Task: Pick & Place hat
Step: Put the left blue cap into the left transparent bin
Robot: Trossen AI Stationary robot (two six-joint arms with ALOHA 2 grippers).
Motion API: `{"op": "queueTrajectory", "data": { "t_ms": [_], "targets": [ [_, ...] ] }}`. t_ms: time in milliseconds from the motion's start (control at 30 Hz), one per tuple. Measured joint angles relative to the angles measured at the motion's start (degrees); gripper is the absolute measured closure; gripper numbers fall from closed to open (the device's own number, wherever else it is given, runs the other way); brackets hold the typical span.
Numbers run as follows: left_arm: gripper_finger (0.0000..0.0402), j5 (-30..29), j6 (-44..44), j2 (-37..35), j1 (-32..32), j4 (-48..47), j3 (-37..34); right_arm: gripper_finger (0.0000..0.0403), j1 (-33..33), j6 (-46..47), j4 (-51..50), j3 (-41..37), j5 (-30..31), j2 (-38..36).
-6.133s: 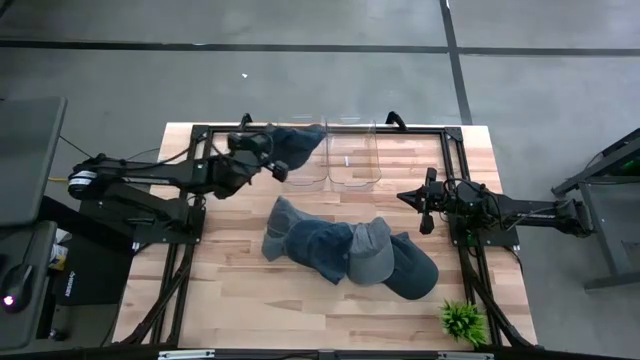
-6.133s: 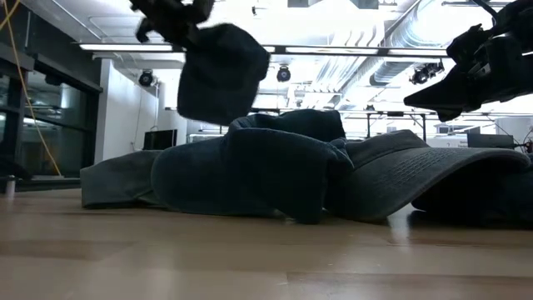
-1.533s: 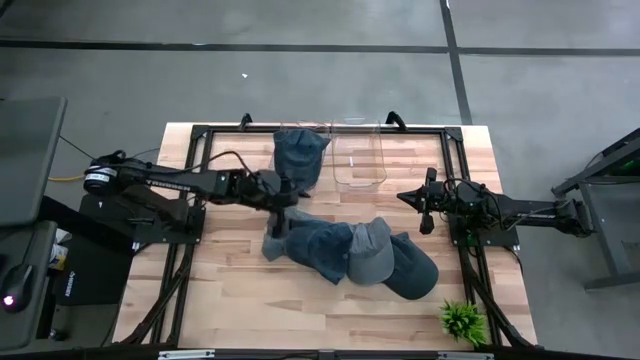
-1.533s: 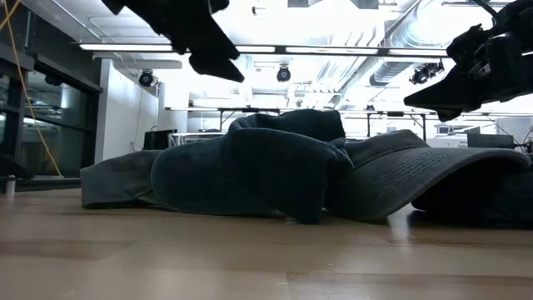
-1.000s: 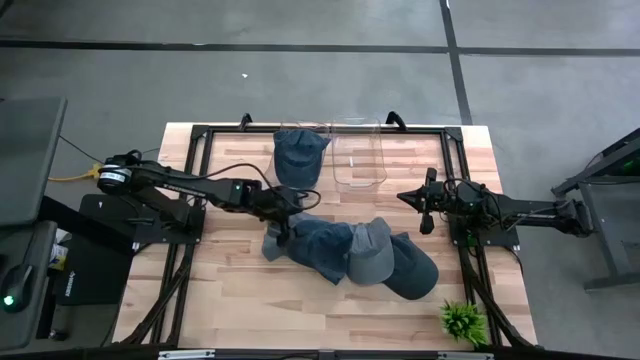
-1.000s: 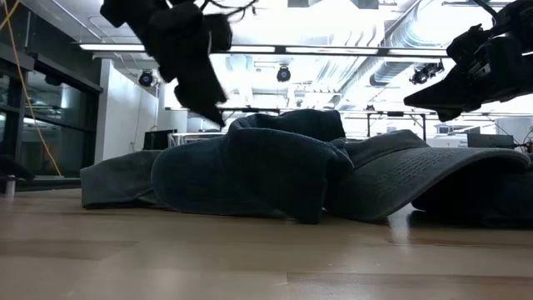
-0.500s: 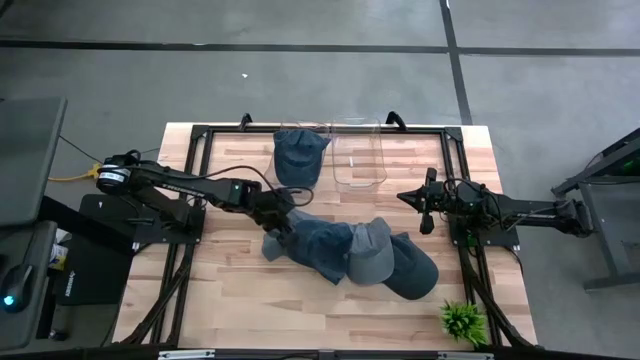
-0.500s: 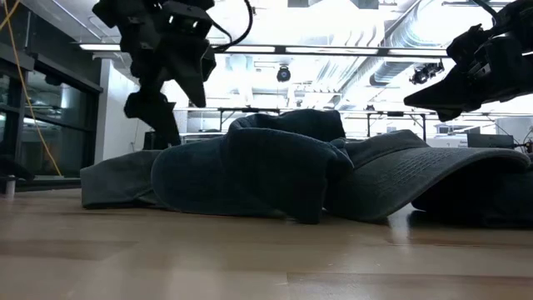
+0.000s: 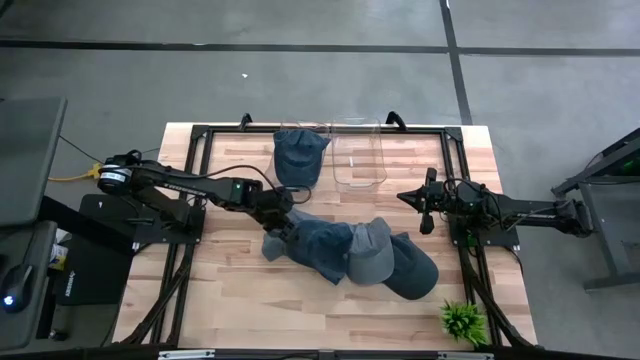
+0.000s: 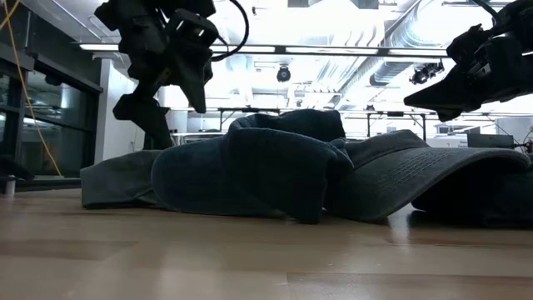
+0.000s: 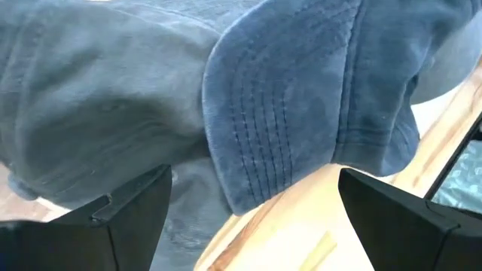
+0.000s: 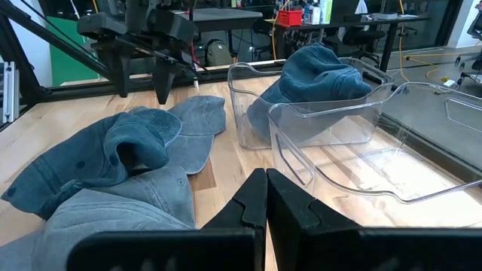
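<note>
The left claw (image 9: pixel 283 226) hangs spread wide just above the near end of the pile of hats, its two dark fingers (image 11: pixel 128 218) framing a blue denim cap (image 11: pixel 301 98) from above without pinching it. That cap lies at the left edge of a heap of overlapping hats (image 9: pixel 350 252) in the middle of the wooden worktop (image 9: pixel 230 300), which holds several blue ones and a grey one. Toward the far edge stand two clear plastic bins: the left bin (image 9: pixel 281 180) already holds one blue hat (image 9: pixel 299 153), while the right bin (image 9: pixel 357 180) looks bare. The right claw (image 9: pixel 424 203) waits pressed together at the right side of the worktop, well apart from the pile, holding nothing.

By this showing, one hat is placed and the heap is left to move. The step in hand seems to be the next pick: lowering onto the nearest cap and closing on its cloth.
</note>
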Motion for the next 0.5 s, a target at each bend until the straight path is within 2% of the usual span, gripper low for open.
{"op": "queueTrajectory", "data": {
  "t_ms": [267,500],
  "targets": [
    [0.0044,-0.4,-1.4,0.0,0.0,0.2,-0.5,0.0402,0.0,0.0,0.0,0.0,0.0,0.0],
    [0.0044,-0.3,-6.9,0.0,0.0,7.2,-5.3,0.0402,0.0,0.0,0.0,0.0,0.0,0.0]
  ]
}}
